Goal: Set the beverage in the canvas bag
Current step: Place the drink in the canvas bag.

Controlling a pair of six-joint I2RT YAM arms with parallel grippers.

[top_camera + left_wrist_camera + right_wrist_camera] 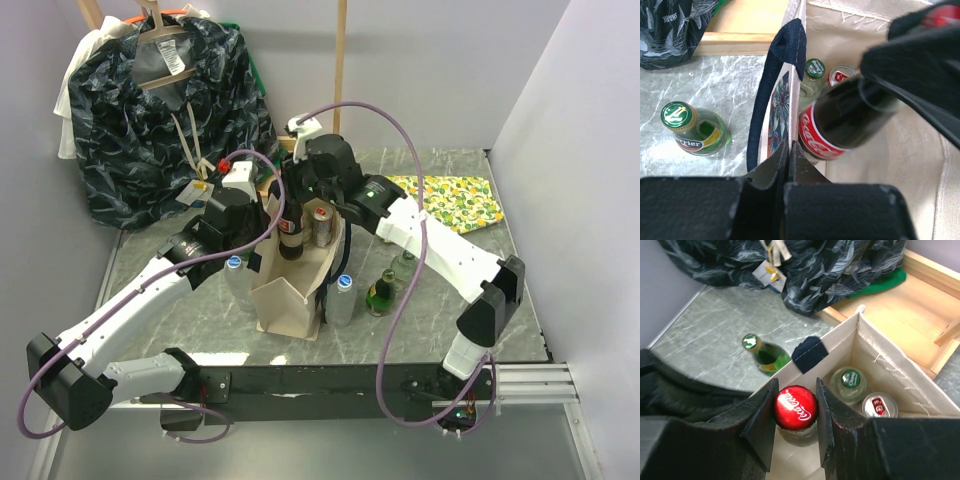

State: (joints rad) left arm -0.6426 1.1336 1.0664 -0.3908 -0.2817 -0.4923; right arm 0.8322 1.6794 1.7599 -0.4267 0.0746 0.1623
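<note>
Right gripper (794,407) holds red-capped cola bottle (840,120) in beige canvas bag (890,365)

A robot test cell in a lab: plain pale partition walls (560,80) box in a grey marble-patterned tabletop (215,325). The white-and-black left arm (120,320) and right arm (450,250) (both trailing purple cables) stand at a black near-edge rail (320,380).

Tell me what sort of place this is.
Probably a robot test booth: plain walls close around a table, two arms bolted to its edge, bottles and a bag as props.
</note>
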